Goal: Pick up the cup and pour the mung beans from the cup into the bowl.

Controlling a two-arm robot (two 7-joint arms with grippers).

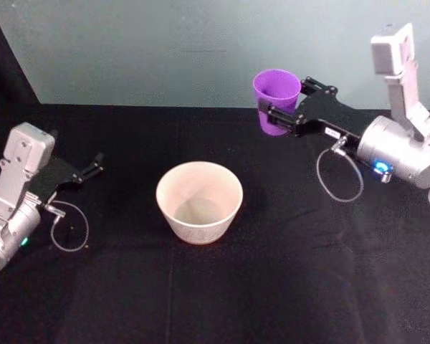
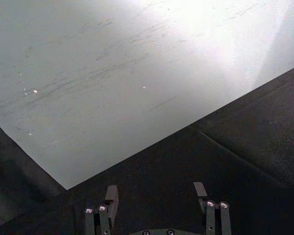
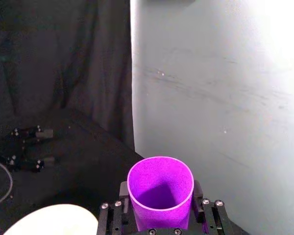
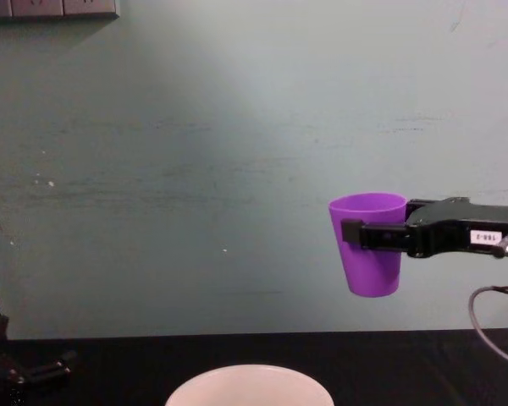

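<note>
The right gripper [image 1: 281, 106] is clamping the cup [image 1: 276, 89] between its fingers. The cup is a smooth, bright purple tumbler tapering toward its base, and the gripper is holding it upright in the air, above the table and beyond the bowl [image 1: 201, 228], toward the robot's right. The bowl, wide, round and pale pinkish-white, is sitting on the black cloth [image 1: 294, 279] covering the table, well apart from the cup. The left gripper [image 1: 92, 167] is hovering low at the table's left side, fingers spread wide. A pale grey-green wall [image 1: 150, 50] is rising behind the table.
</note>
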